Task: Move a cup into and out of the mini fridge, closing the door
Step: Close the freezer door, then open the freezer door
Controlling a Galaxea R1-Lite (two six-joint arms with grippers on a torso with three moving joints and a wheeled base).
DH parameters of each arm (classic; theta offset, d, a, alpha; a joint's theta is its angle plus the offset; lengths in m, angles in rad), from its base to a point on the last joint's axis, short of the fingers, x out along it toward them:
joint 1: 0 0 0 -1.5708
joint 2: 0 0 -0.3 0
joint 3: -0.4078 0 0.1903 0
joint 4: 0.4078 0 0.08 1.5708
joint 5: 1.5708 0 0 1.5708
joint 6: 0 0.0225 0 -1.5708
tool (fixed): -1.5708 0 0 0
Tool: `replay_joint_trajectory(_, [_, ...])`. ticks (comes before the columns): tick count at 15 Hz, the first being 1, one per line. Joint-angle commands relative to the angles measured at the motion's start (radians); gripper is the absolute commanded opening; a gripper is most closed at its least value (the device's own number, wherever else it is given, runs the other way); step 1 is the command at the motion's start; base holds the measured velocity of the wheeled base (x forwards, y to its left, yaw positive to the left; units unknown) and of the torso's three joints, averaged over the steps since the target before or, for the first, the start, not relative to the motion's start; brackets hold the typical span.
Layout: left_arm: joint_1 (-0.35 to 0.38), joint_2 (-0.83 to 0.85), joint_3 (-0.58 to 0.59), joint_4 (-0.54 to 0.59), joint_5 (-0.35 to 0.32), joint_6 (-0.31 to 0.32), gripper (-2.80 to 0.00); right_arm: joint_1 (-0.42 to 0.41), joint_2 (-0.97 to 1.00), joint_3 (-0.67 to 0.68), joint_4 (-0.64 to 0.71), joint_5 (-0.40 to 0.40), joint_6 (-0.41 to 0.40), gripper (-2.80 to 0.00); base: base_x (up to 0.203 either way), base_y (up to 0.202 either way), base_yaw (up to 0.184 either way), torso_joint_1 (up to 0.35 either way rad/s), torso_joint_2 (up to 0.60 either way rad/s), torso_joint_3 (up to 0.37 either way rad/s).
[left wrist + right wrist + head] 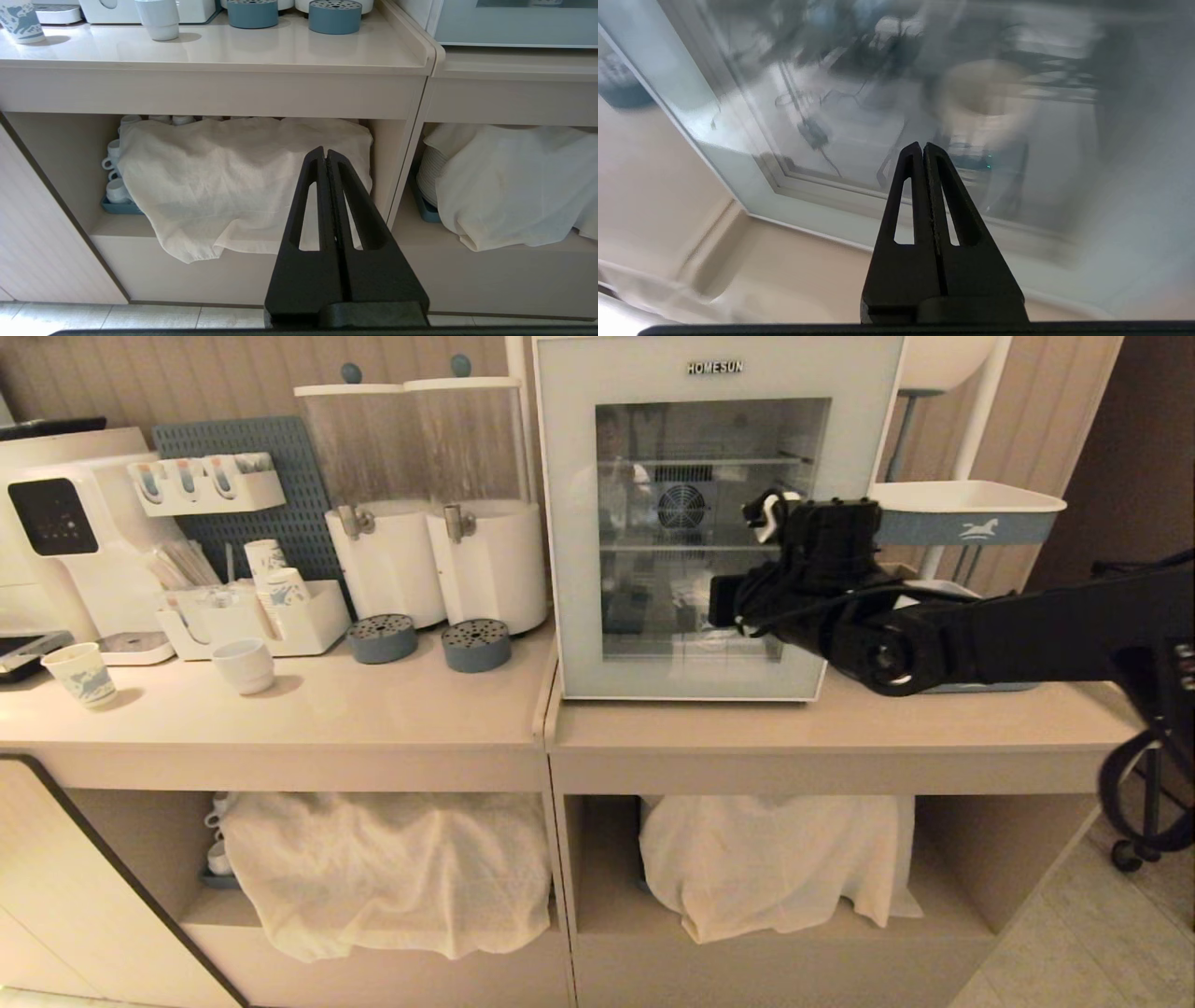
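Going L to R across the counter [373, 709]: far left there's the short single paper cup [80, 674], then a white ceramic mug [244, 665], and behind them a white organiser tray [308, 625] w/ the cup [267, 569] – the tall nested stack w/ blue print – standing in it. So the task's thing is sitting well apart from the mini fridge [709, 523], not inside it. Two drink dispensers [439, 495] are standing between tray and fridge.

The door [569, 523] is looking fully closed, glass window facing us, wire shelves and fan showing through it.

Left gripper [326, 156] is hanging low in front of the lower shelf w/ the cloth [224, 186] over the crockery, fingers pressed together, holding nothing – parked imo.

Right gripper [923, 148] is also pressed together and empty, pointing at the lower part of the glass, close to it; can't tell if it's touching. In the head view the right arm is reaching in from the right across the fridge front.

What could go wrong, my guess:
- the tip is aiming at the glass, not at a door edge, so pushing fwd would just be shoving the fridge back or scratching the window
- I can't see any handle, so hooking an edge w/ closed fingers might slip off
- if the door swings wide, it could be knocking the dispensers or the basket [971, 513] to the right, depending on the hinge side, which I can't tell
- the cup is a loose stack, so a pinch later might be lifting only the top ones.
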Motion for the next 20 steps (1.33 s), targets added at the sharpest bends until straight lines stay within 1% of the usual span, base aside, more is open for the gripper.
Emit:
replay_joint_trajectory(1, [0.0,0.002,0.02,0.001,0.0,-0.001,-2.8,-0.039,-0.331,0.169,0.01,0.003,0.041,-2.8,0.0,0.0,0.0,0.0,0.0,0.0])
replay_joint_trajectory(3, [0.0,0.002,0.02,-0.001,0.002,-0.001,-2.8,-0.077,-0.557,0.269,0.069,0.007,0.096,-2.8,0.0,0.0,0.0,0.0,0.0,0.0])
replay_joint_trajectory(4, [0.0,0.002,0.02,-0.001,0.002,-0.001,-2.8,-0.093,-0.682,0.302,0.124,0.005,0.124,-2.8,0.0,0.0,0.0,0.0,0.0,0.0])
replay_joint_trajectory(6, [0.0,0.002,0.02,-0.001,0.002,-0.001,-2.8,-0.118,-0.921,0.351,0.264,-0.008,0.185,-2.8,0.0,0.0,0.0,0.0,0.0,0.0])
replay_joint_trajectory(9, [0.0,0.002,0.02,-0.001,0.002,-0.001,-2.8,-0.213,-1.24,0.438,0.491,-0.006,0.295,-2.8,0.0,0.0,0.0,0.0,0.0,0.0])
replay_joint_trajectory(11, [0.0,0.002,0.02,-0.001,0.002,-0.001,-2.8,-0.264,-1.45,0.544,0.582,0.027,0.339,-2.8,0.0,0.0,0.0,0.0,0.0,0.0])
replay_joint_trajectory(13, [0.0,0.002,0.02,-0.001,0.0,-0.001,-2.8,-0.342,-1.637,0.648,0.675,0.074,0.387,-2.8,0.0,0.0,0.0,0.0,0.0,0.0])
replay_joint_trajectory(15, [0.0,0.002,0.02,0.001,0.0,-0.001,-2.8,-0.405,-1.818,0.723,0.772,0.185,0.437,-2.8,0.0,0.0,0.0,0.0,0.0,0.0])
replay_joint_trajectory(16, [0.0,0.001,0.02,-0.001,0.001,-0.001,-2.8,-0.409,-1.909,0.764,0.806,0.228,0.442,-2.8,0.0,0.0,0.0,0.0,0.0,0.0])
replay_joint_trajectory(17, [0.0,0.001,0.02,-0.001,0.002,-0.001,-2.8,-0.407,-2.017,0.814,0.834,0.259,0.415,-2.8,0.0,0.0,0.0,0.0,0.0,0.0])
replay_joint_trajectory(18, [0.0,0.001,0.02,-0.001,0.0,-0.001,-2.8,-0.406,-2.095,0.857,0.861,0.257,0.382,-2.8,0.0,0.0,0.0,0.0,0.0,0.0])
replay_joint_trajectory(19, [0.0,0.0,0.02,-0.001,0.001,-0.001,-2.8,-0.405,-2.143,0.917,0.88,0.201,0.351,-2.8,0.0,0.0,0.0,0.0,0.0,0.0])
replay_joint_trajectory(20, [0.0,0.0,0.02,-0.001,0.002,0.001,-2.8,-0.404,-2.159,1.02,0.85,0.147,0.308,-2.8,0.0,0.0,0.0,0.0,0.0,0.0])
